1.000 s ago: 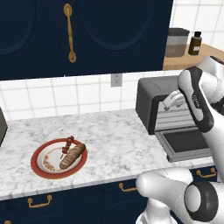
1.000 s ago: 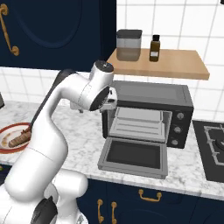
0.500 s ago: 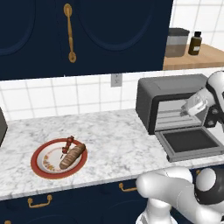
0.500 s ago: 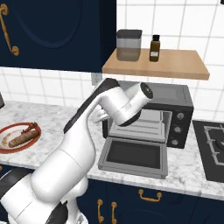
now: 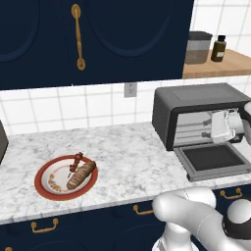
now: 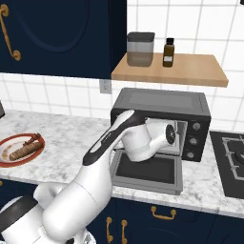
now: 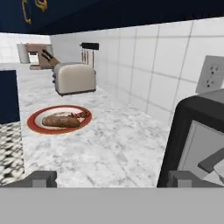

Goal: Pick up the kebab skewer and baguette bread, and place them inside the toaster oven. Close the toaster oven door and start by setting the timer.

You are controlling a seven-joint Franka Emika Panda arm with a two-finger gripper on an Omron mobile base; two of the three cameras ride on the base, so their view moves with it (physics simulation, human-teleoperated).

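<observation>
A red-rimmed plate [image 5: 49,188] on the marble counter holds the baguette bread [image 5: 81,175] and, just behind it, the kebab skewer [image 5: 76,163]. Both lie far left in the right base view, baguette bread [image 6: 23,152] and kebab skewer [image 6: 33,139]. The dark grey toaster oven [image 5: 196,100] stands at the right, and the toaster oven door [image 5: 213,159] is folded down flat. My gripper [image 5: 215,128] hovers above the door in front of the oven mouth. In the hand view my gripper [image 7: 113,180] is open and holds nothing, facing the distant plate [image 7: 33,121].
A silver slot toaster [image 7: 74,78] and a knife block [image 7: 43,59] stand beyond the plate. A wooden shelf [image 6: 190,71] above the oven carries a canister [image 6: 140,48] and a bottle [image 6: 168,52]. A stove [image 6: 231,162] lies right of the oven. My arm [image 6: 109,143] crosses the oven front.
The arm has swung to the right across the oven front, carrying the hand from the oven's left side to above the lowered door. The gripper stayed open; plate and food are unmoved.
</observation>
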